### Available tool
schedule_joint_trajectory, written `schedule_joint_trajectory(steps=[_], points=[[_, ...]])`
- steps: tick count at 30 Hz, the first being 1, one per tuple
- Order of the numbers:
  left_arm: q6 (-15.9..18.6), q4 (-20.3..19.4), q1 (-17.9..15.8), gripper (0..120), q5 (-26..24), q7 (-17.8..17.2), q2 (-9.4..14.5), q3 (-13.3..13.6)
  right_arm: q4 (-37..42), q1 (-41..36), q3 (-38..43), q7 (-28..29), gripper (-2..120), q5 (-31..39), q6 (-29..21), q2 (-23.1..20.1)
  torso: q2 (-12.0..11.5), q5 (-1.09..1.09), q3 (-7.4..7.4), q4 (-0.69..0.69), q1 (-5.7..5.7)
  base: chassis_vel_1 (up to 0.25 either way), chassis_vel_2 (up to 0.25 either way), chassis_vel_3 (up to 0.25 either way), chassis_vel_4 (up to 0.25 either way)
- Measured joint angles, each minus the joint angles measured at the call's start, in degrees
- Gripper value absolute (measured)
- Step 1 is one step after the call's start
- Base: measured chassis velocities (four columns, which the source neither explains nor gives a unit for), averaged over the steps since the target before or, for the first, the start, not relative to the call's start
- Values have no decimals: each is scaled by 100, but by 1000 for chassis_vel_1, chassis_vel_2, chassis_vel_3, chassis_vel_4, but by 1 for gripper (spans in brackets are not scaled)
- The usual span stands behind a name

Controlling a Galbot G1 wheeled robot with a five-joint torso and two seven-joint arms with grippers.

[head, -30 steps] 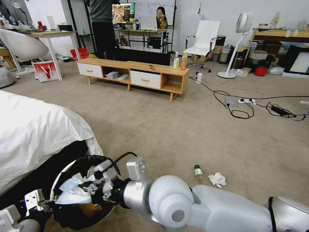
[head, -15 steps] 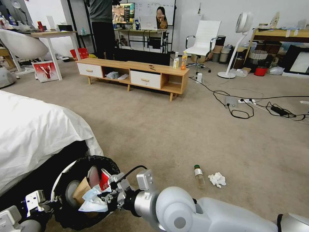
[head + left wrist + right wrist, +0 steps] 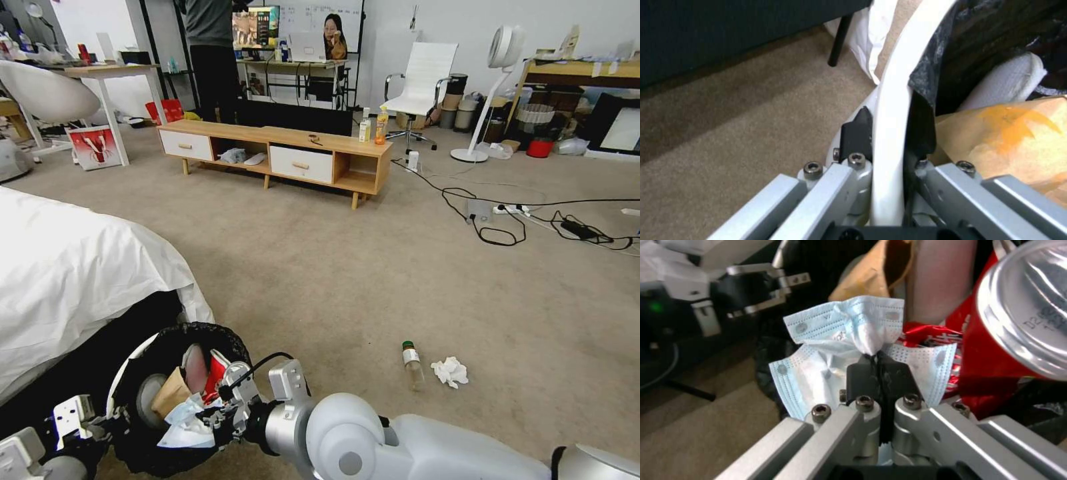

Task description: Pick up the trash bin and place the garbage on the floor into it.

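The trash bin [image 3: 200, 331], white with a black bag over its rim, hangs tilted at the lower left of the head view. My left gripper [image 3: 100, 421] is shut on its white rim [image 3: 893, 100]. Inside it lie a brown cardboard piece [image 3: 170, 393], a red can [image 3: 1018, 316] and a red snack packet [image 3: 929, 336]. My right gripper [image 3: 878, 365] is shut on a pale blue face mask [image 3: 849, 340] and holds it inside the bin's mouth. On the floor to the right lie a small green-capped bottle [image 3: 411, 363] and a white tissue [image 3: 450, 371].
A bed with a white sheet [image 3: 67, 280] stands close on the left, beside the bin with a gap between. A low wooden TV cabinet [image 3: 280, 157] is ahead. Cables and a power strip [image 3: 510, 210] trail over the carpet at the right, with open carpet between.
My right gripper has gone down with the mask, from over the bin's mouth into it, uncovering the cardboard and the can. The bin and left gripper stayed put.
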Motion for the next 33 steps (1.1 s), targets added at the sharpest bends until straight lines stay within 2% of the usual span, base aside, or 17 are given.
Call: schedule_joint_trajectory(steps=[23, 25, 27, 28, 30, 32, 33], points=[[0, 87, -30, 1, 26, 46, 25, 14, -579, -22, -10, -20, 0, -168, 26, 181, 0, 0, 0, 0, 0, 0, 0, 0, 0], [0, 95, -32, 1, 30, 54, 23, 15, -577, -4, -7, -18, 4, -174, 30, 210, 0, 0, 0, 1, 0, 0, 0, 0, 0], [0, 107, -42, 1, 43, 55, 18, 17, -556, 37, 2, -15, 13, -175, 38, 238, 0, 0, 0, 1, 0, 0, 0, 0, 0], [0, 107, -42, 1, 43, 55, 18, 17, -556, 37, 2, -15, 13, -175, 38, 238, 0, 0, 0, 1, 0, 0, 0, 0, 0], [0, 113, -54, 1, 48, 57, 16, 26, -538, 72, 14, -10, 23, -174, 43, 257, 0, 0, 0, 0, 0, 0, 0, 0, 0], [0, 116, -59, 1, 51, 57, 14, 29, -532, 83, 19, -6, 26, -171, 43, 266, 0, 0, 0, 0, 0, 0, 0, 0, 0], [0, 121, -66, 1, 54, 57, 10, 30, -523, 97, 27, -2, 35, -168, 45, 276, 0, 0, 0, 1, 0, 0, 0, 0, 0]])
